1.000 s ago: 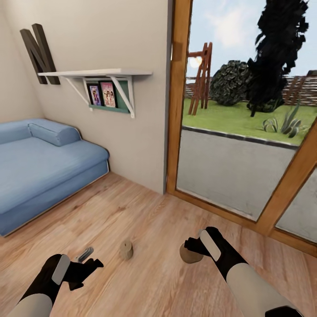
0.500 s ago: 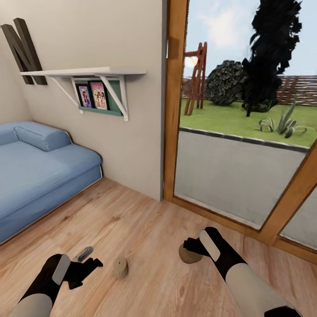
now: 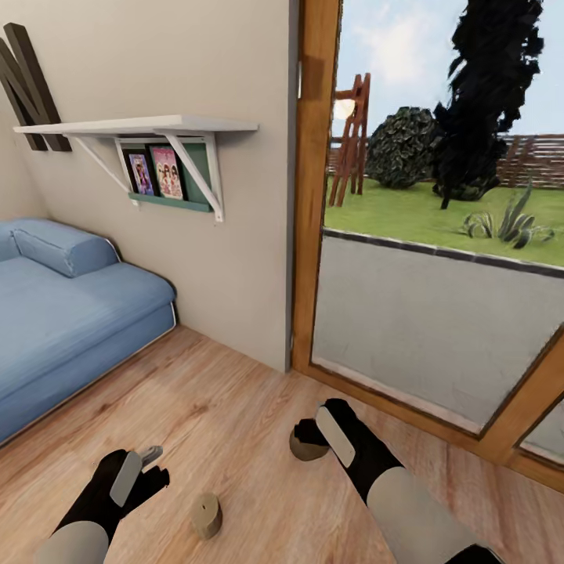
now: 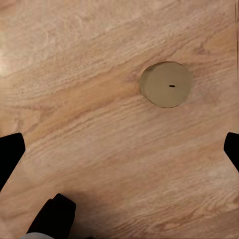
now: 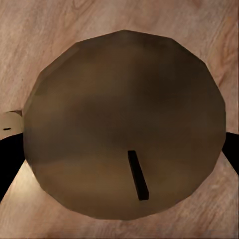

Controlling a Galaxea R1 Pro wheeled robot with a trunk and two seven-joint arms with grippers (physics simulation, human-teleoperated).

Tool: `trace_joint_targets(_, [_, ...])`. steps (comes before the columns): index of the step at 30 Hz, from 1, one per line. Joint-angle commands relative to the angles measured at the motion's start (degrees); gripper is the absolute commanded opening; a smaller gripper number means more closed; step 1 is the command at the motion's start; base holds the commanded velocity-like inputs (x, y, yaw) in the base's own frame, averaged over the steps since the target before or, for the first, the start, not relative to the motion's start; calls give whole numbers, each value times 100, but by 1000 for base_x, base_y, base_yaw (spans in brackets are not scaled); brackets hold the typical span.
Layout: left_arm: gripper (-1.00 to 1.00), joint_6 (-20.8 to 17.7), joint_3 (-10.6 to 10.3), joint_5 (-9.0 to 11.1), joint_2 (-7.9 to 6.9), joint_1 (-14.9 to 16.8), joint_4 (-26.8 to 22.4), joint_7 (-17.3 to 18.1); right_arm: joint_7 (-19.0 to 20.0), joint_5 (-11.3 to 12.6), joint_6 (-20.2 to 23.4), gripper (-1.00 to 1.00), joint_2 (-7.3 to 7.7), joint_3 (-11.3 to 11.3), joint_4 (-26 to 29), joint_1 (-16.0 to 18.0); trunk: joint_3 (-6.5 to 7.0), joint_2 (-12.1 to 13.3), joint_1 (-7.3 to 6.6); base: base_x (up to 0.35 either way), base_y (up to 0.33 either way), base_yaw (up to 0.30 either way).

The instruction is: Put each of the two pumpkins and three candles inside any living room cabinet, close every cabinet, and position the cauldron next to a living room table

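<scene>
My right gripper [image 3: 307, 435] is shut on a beige candle [image 3: 305, 448], held just above the wooden floor. In the right wrist view the candle's top [image 5: 124, 124] with its dark wick sits between my right gripper's [image 5: 119, 159] black fingers. A second candle [image 3: 207, 515] stands loose on the floor between my arms. It appears as a tan disc [image 4: 166, 84] in the left wrist view. My left gripper [image 3: 155, 464] hovers open to its left, fingers spread wide [image 4: 119, 152], touching nothing. The pumpkins, cabinet and cauldron are out of view.
A blue sofa [image 3: 70, 313] runs along the left wall. A white wall shelf [image 3: 141, 125] with pictures hangs above it. A wood-framed glass door [image 3: 313, 196] to the garden stands ahead and to the right. Wooden floor [image 3: 235, 407] lies between.
The whole view has shifted, so the camera moved. The loose candle now lies closer to me, by the left gripper. My right gripper, still holding its candle, has moved inward to the left.
</scene>
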State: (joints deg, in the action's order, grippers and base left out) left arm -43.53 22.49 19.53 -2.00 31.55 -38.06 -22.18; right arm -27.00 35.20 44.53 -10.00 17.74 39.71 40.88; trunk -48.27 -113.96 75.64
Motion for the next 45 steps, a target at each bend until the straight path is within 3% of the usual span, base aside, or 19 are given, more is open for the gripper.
trace_joint_targets(1, [100, 9, -63, -2, 9, 0, 0, -19, -38, 36, -4, -100, 0, 14, 37, -1, 0, 0, 0, 304, 0, 0])
trace_joint_targets(10, [100, 17, -184, 13, 24, 0, 0, -8, -97, 78, -9, -100, 0, 47, 116, -1, 0, 0, 0, 291, -19, 0])
trace_joint_targets(17, [100, 26, -184, 20, 64, 0, 0, 17, -79, 105, 202, -100, 0, 82, 931, -16, 0, 0, 0, 158, -52, 0])
trace_joint_targets(21, [100, 25, -191, 10, 200, 0, 0, 28, -57, 107, 265, -100, 0, 90, 999, -18, 0, 0, 0, 53, -4, 0])
trace_joint_targets(28, [100, 20, -193, 7, 225, 0, -5, 35, -44, 110, 276, -100, 0, 100, 1006, -18, 0, 0, 0, 53, 0, 0])
trace_joint_targets(32, [100, 20, -193, 23, 225, 0, -8, 44, -15, 110, 273, -100, 0, 103, 1004, -17, -72, -160, 88, 3, 0, 0])
trace_joint_targets(36, [100, 19, -186, 44, 215, 0, -3, 47, 431, 106, 266, -100, 0, 157, 1004, -3, -144, -321, 176, 0, 0, 0])
trace_joint_targets(39, [100, 16, -172, 51, 200, 0, -4, 47, 645, 107, 253, -100, 0, 358, 1004, -1, -198, -441, 242, 0, 0, 0])
trace_joint_targets(43, [100, 19, -159, 57, 188, 0, -1, 49, 775, 107, 250, -100, 0, 415, 1010, -1, -269, -602, 329, 0, 0, 0])
trace_joint_targets(45, [100, 20, -150, 59, 184, 0, 1, 59, 1032, 103, 251, -100, 0, 424, 1012, -1, -305, -682, 373, 0, 0, 0])
